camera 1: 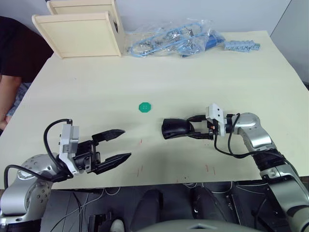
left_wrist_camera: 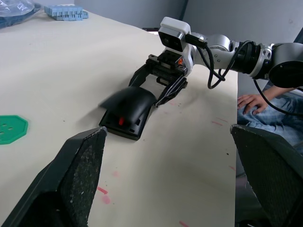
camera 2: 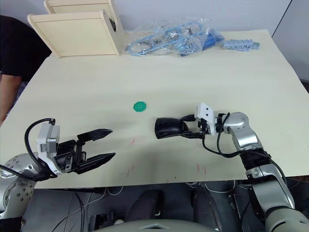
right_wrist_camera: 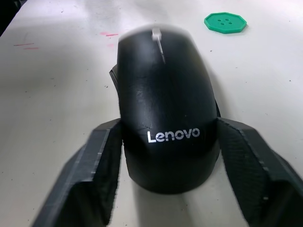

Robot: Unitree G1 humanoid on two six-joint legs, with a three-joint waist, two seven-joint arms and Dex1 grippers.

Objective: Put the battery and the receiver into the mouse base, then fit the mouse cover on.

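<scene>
Mouse cover (right_wrist_camera: 163,109): one, sitting on the one mouse base (left_wrist_camera: 124,126), mid-table, near the front edge.
Right gripper (camera 1: 186,128): fingers clasp the cover's sides.
Left gripper (camera 1: 116,145): jaws wide, empty, well apart from the mouse.
Green disc (camera 1: 145,107): one, near the mouse.
</scene>
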